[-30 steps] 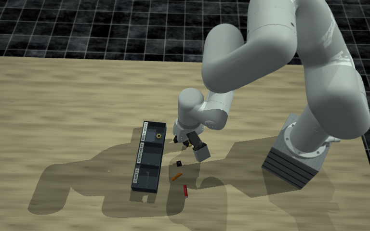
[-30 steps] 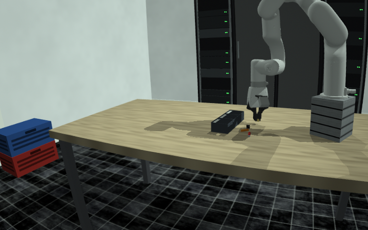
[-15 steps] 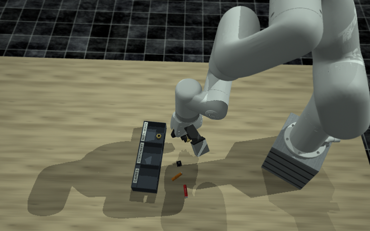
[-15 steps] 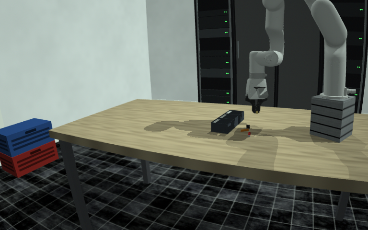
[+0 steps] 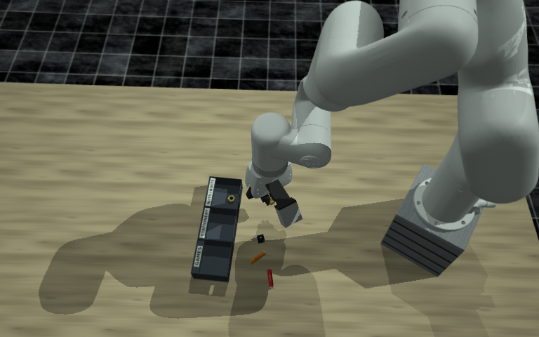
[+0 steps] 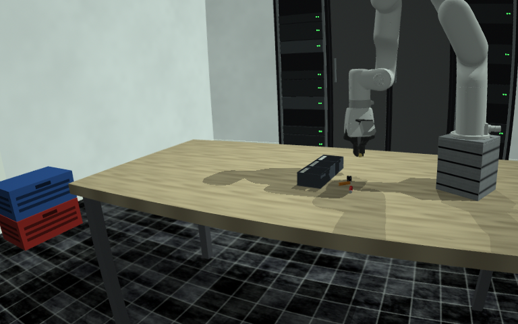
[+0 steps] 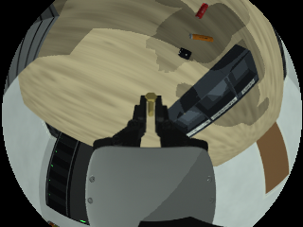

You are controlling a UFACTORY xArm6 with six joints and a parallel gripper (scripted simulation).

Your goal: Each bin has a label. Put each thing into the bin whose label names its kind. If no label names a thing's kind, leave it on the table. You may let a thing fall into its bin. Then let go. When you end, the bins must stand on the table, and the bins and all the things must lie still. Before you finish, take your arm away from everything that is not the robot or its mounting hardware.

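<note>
My gripper (image 5: 267,200) (image 6: 359,150) (image 7: 151,103) is shut on a small brass bolt (image 5: 271,201) (image 6: 360,154) (image 7: 151,97) and holds it above the table, just right of the far end of the bin row. The dark bin row (image 5: 216,274) (image 6: 317,180) (image 7: 215,97) has three compartments labelled NUTS+BOLTS (image 5: 210,191), STATIONERY (image 5: 204,222) and GAMES (image 5: 197,256). A brass nut (image 5: 231,197) lies in the NUTS+BOLTS compartment. On the table right of the bins lie a black die (image 5: 260,238) (image 6: 349,177) (image 7: 184,53), an orange crayon (image 5: 257,257) (image 6: 344,183) (image 7: 203,38) and a red cylinder (image 5: 270,278) (image 6: 350,187) (image 7: 203,10).
The arm's grey base block (image 5: 427,234) (image 6: 467,168) stands at the table's right side. Blue and red crates (image 6: 36,206) are stacked on the floor left of the table.
</note>
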